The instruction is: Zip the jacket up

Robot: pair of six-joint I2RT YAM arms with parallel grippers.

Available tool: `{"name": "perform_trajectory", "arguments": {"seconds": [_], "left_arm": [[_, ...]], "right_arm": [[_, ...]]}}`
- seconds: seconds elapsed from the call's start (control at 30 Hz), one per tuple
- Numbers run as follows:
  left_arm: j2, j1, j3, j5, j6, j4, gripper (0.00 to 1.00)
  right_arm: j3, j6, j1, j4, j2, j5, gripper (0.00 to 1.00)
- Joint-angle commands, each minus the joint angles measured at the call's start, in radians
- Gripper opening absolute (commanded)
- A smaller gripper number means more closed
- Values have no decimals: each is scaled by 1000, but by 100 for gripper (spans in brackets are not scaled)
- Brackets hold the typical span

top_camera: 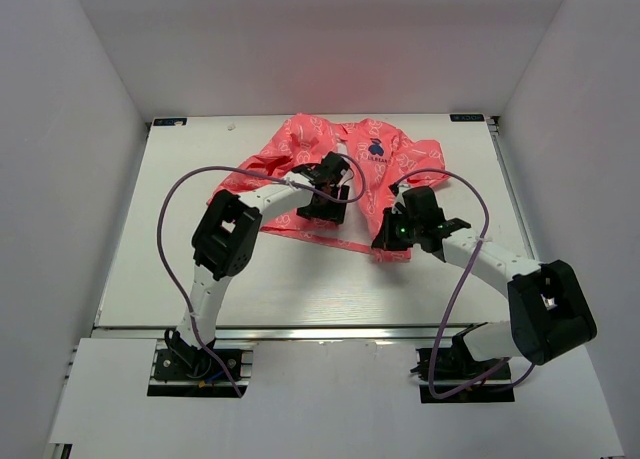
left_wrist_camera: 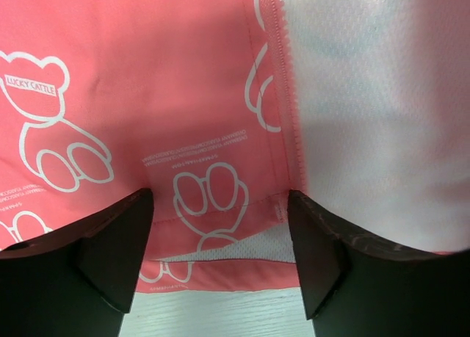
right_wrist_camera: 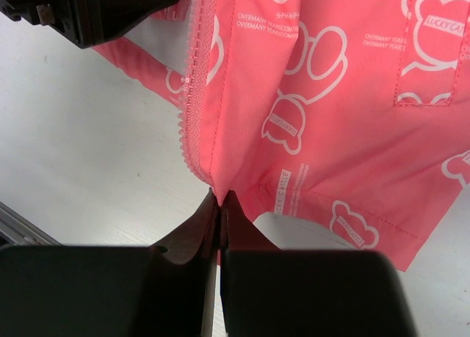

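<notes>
Jacket (top_camera: 350, 164) is being seen lying open at the far middle of the table (top_camera: 180, 269), its zipper teeth (right_wrist_camera: 192, 95) running away from the arms. One bottom zipper corner is being pinched tight by the right claw (right_wrist_camera: 219, 205); the left claw (left_wrist_camera: 220, 205) is being held wide open, empty, just over the other hem (left_wrist_camera: 242, 274)

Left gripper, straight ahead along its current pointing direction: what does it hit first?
The jacket. The left gripper points down at the pink front panel near the hem, its open fingers framing fabric just beside the zipper teeth. The gap looks small, but depth is unclear.
</notes>
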Motion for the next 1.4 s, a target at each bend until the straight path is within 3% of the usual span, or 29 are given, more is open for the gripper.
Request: {"name": "perform_trajectory", "arguments": {"seconds": [0.0,0.13,0.4,0.6,0.87,1.03,1.1,1.17,1.37], "left_arm": [[0,-17,38,-10,-23,17,85],[30,-28,50,5,-37,12,89],[52,-40,46,-98,-43,-28,50],[38,-40,50,-110,-42,-49,46],[8,-40,104,-165,-30,-74,25],[-15,-37,112,-203,-26,-101,25],[-35,-37,107,-237,-17,-98,18],[-45,-31,101,-213,-7,-95,0],[-117,-26,58,-86,7,-77,0]], "right_arm": [[-12,1,-4,6,6,4,0],[-18,1,-3,8,14,2,0],[-25,1,-4,3,20,31,0],[-19,10,-4,-5,46,59,0],[-9,32,-27,-31,95,120,0],[-12,35,-56,-38,100,126,0],[-12,30,-73,-43,104,133,0],[-16,21,-87,-43,104,125,0],[-15,-7,-96,-13,86,45,0]]}}
